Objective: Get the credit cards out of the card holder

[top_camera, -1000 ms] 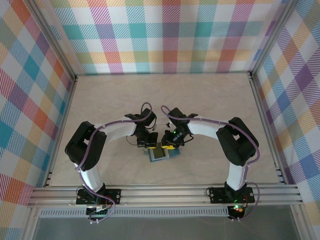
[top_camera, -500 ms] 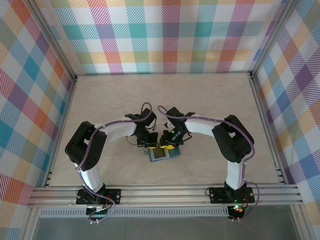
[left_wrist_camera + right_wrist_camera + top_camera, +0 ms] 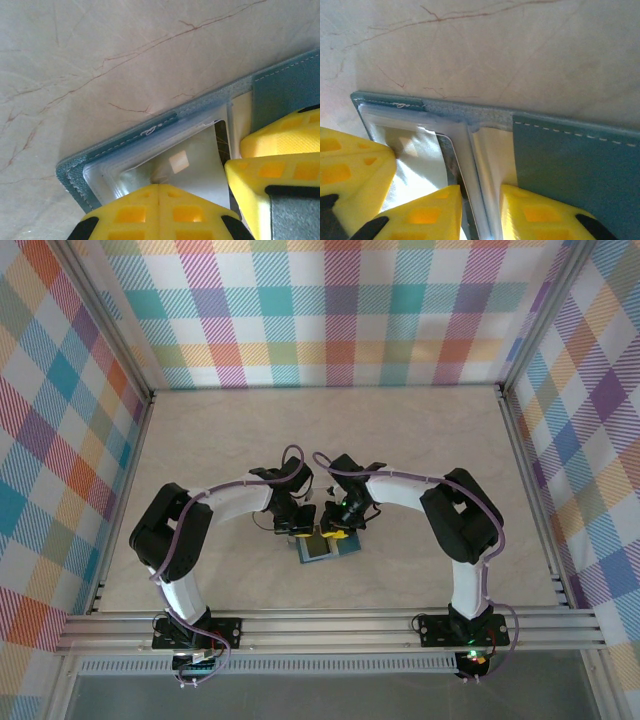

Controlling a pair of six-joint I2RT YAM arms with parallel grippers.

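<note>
The card holder (image 3: 323, 547) is laid open at the counter's (image 3: 200, 440) 6 o'clock; the left end effector (image 3: 158, 189) is closed over a credit card (image 3: 197, 165); the right end effector (image 3: 480, 199) is part open

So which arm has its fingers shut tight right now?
The left gripper: its yellow fingers meet with no gap over the card holder's clear pocket. The right gripper's fingers stand apart.

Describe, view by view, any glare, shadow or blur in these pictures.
Top external: even, sharp lighting, the card holder tiny in frame. Left wrist: a bright square reflection on the credit card. Right wrist: glare washes out the credit card.
</note>
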